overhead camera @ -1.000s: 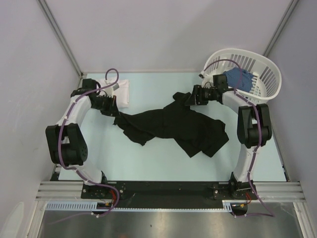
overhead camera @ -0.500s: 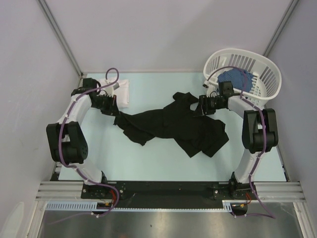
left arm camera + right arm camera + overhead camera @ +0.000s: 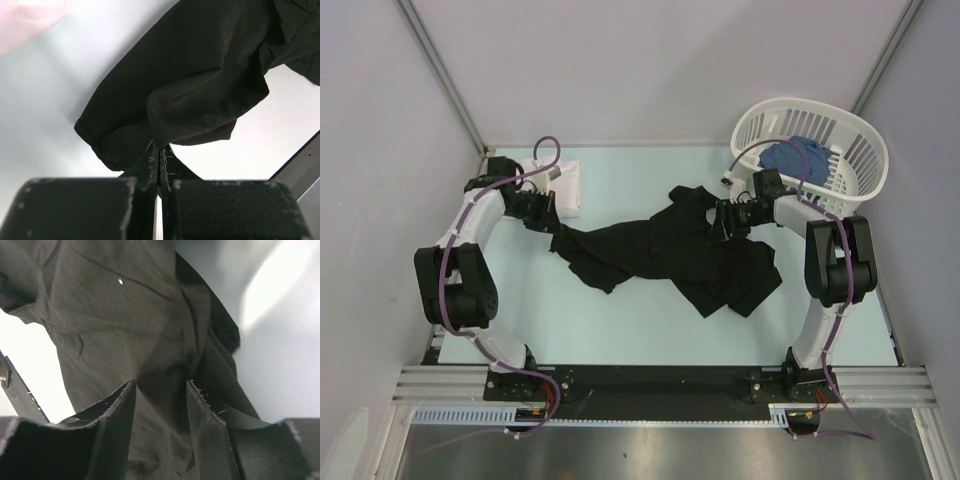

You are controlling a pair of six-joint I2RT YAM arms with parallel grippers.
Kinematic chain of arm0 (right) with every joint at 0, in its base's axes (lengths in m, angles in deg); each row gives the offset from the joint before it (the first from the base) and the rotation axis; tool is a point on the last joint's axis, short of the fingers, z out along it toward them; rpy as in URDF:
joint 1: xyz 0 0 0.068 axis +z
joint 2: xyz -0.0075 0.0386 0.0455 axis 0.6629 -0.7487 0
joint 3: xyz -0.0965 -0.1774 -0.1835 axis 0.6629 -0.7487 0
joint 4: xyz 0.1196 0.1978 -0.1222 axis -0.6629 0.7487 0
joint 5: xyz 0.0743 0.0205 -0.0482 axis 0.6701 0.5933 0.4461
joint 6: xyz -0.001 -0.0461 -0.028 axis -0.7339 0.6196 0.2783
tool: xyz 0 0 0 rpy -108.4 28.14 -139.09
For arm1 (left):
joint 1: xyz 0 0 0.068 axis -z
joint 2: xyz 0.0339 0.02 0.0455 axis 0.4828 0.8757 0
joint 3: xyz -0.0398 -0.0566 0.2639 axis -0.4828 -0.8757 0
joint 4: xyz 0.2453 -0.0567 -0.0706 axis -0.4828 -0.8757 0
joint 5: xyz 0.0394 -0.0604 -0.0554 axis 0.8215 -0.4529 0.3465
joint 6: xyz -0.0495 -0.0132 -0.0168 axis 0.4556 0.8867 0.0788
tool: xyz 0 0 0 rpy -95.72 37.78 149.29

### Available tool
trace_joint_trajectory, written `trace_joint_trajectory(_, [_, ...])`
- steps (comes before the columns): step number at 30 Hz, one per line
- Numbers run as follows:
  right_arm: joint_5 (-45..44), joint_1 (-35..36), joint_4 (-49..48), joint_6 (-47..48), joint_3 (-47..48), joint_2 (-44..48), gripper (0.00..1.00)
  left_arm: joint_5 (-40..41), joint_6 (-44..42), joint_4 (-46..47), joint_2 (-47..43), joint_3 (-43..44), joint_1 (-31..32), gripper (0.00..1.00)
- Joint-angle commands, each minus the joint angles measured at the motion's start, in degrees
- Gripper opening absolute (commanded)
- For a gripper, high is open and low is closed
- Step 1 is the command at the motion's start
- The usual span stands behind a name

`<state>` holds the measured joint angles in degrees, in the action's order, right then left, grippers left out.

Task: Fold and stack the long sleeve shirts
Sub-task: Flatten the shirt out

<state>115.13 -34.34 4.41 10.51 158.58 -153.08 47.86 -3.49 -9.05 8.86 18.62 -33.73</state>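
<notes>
The black shirt lies crumpled and stretched across the middle of the table. My left gripper is shut on its left end, and the left wrist view shows the jaws pinching a fold of black cloth at the tips. My right gripper is open, low over the shirt's upper right part. In the right wrist view its fingers straddle black cloth. The white shirt lies folded at the back left, beside the left arm, and shows as a pale corner in the left wrist view.
A white slatted basket stands at the back right with blue cloth in it, close behind the right arm. Grey walls close in the table on three sides. The metal rail with both arm bases runs along the near edge.
My right gripper has moved a little right and toward the near side, lower onto the black shirt. The left gripper has kept its grip and has not moved.
</notes>
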Motion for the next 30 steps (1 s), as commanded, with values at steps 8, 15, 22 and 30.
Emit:
trace_joint_trajectory(8, [-6.33, -2.79, -0.32, 2.39, -4.42, 9.12, 0.61, -2.14, -1.35, 0.23, -0.99, 0.73, -0.23, 0.00])
trace_joint_trajectory(15, [-5.98, -0.07, -0.67, 1.34, -4.86, 6.67, 0.62, -2.23, -0.83, 0.50, -0.90, 0.64, -0.15, 0.00])
trace_joint_trajectory(22, [-0.47, 1.08, -5.14, -4.28, -5.57, 4.47, 0.58, -2.58, -1.00, 0.59, -0.29, 0.73, -0.15, 0.00])
trace_joint_trajectory(30, [8.17, 1.35, -11.82, -12.90, -3.98, 9.12, 0.26, -2.93, -1.70, 0.33, -0.55, 1.25, -0.15, 0.00])
